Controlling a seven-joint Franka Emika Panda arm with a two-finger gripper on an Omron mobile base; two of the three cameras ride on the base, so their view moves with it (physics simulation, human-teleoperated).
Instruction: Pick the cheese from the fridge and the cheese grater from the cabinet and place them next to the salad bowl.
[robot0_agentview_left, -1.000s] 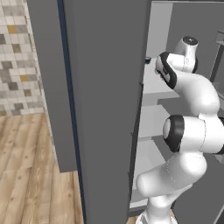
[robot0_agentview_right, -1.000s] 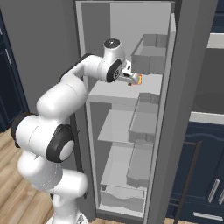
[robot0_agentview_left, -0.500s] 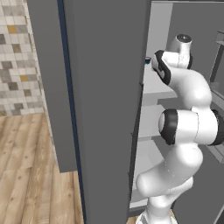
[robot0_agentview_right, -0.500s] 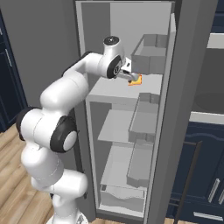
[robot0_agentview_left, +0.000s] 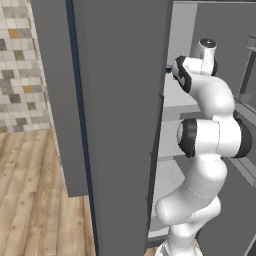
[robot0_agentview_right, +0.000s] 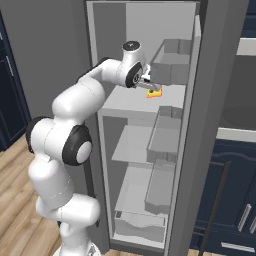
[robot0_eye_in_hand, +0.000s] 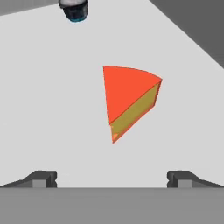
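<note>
The cheese (robot0_eye_in_hand: 129, 98), a small yellow-orange wedge with a red rind, lies on the pale upper shelf (robot0_agentview_right: 125, 100) of the open fridge (robot0_agentview_left: 120, 100). In the hand view it rests just ahead of my gripper (robot0_eye_in_hand: 112, 177), centred between the two dark fingertips (robot0_eye_in_hand: 41, 178) and apart from both. My gripper (robot0_agentview_right: 148, 84) is open, reaching into the fridge right beside the cheese (robot0_agentview_right: 154, 92). Nothing is held. The cheese grater and the salad bowl are out of view.
A small dark-capped jar (robot0_eye_in_hand: 74, 9) stands farther back on the same shelf. Grey bins (robot0_agentview_right: 170, 62) hang along the fridge's right side, close to my hand. Navy drawers with silver handles (robot0_agentview_right: 240, 210) sit to the right. A tiled wall (robot0_agentview_left: 20, 75) is at left.
My arm has stretched deeper into the fridge, bringing the hand a little closer to the cheese. The jaws have stayed open and the cheese has not moved.
</note>
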